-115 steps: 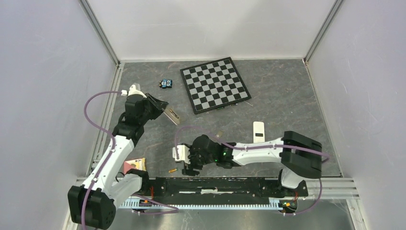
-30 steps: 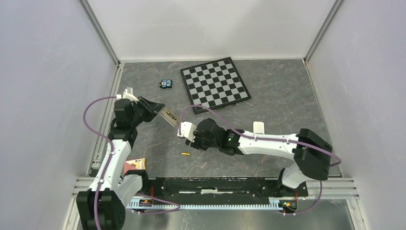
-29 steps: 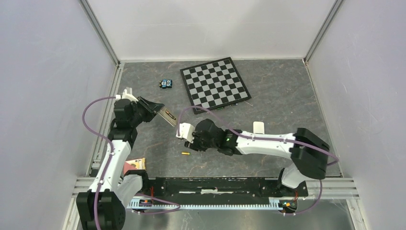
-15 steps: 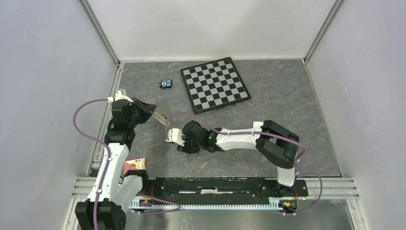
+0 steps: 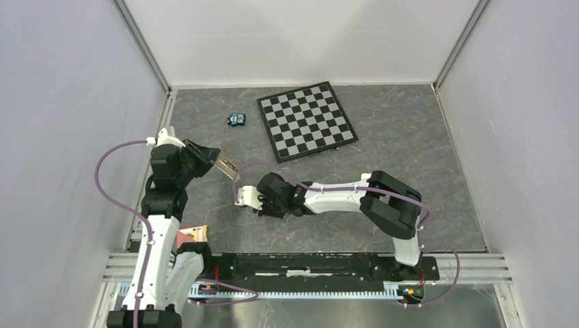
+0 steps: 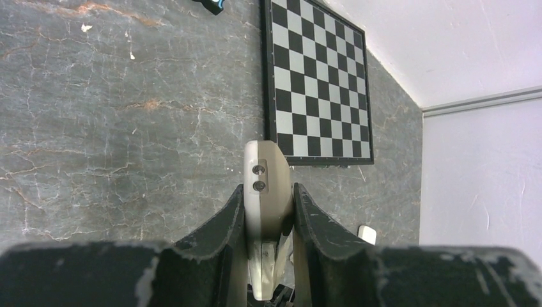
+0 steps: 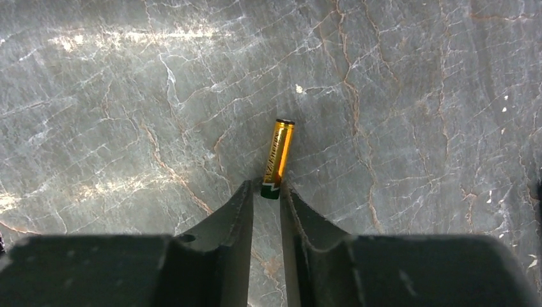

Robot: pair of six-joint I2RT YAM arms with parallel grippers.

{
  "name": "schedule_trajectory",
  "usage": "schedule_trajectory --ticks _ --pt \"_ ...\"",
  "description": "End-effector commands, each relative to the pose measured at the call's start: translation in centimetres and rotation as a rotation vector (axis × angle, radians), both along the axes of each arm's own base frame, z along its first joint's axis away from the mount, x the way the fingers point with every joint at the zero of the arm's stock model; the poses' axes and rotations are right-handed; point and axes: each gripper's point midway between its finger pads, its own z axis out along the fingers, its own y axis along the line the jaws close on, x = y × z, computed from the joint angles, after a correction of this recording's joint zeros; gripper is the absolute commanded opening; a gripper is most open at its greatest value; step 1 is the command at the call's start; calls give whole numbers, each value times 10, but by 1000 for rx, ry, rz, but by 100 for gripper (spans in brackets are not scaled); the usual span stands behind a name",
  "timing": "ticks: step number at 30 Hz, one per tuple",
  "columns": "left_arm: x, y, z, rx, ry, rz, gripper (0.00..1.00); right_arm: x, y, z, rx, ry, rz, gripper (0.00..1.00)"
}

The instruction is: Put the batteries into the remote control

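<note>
The remote control (image 6: pixel 267 167) shows edge-on, tilted in the air, with my left gripper (image 6: pixel 269 190) shut on its two sides. From above, the remote (image 5: pixel 226 165) sticks out of the left gripper (image 5: pixel 208 157) towards the right arm. A gold battery (image 7: pixel 280 150) lies on the dark stone table. Its dark near end sits pinched between the tips of my right gripper (image 7: pixel 266 186). In the top view the right gripper (image 5: pixel 265 208) points down at the table and hides the battery.
A chessboard (image 5: pixel 306 121) lies at the back centre, with a small blue object (image 5: pixel 237 119) to its left. A plain white slab (image 5: pixel 369 178) peeks out behind the right arm. A tan and pink packet (image 5: pixel 192 234) lies by the left arm's base.
The right gripper came down over the battery and its jaws narrowed onto the dark end. The left arm drifted left, still holding the remote.
</note>
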Motion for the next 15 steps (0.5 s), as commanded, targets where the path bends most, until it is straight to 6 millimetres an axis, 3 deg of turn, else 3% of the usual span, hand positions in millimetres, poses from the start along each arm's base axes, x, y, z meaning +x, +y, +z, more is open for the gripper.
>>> schedule_trajectory --ticks 1,5,8,10,15 --pt "5 3 12 65 -52 -21 2 -3 -14 -19 -93 24 10 25" --pt "9 5 4 85 -48 -19 2 1 -8 -22 -94 29 0 26" --pt "9 8 -2 102 -32 -15 2 2 1 -23 -81 50 -3 41" --pt "10 13 -3 126 -29 2 2 2 7 -26 -74 66 -3 42" --pt "8 18 0 148 -26 25 2 4 1 -37 -129 96 -30 16"
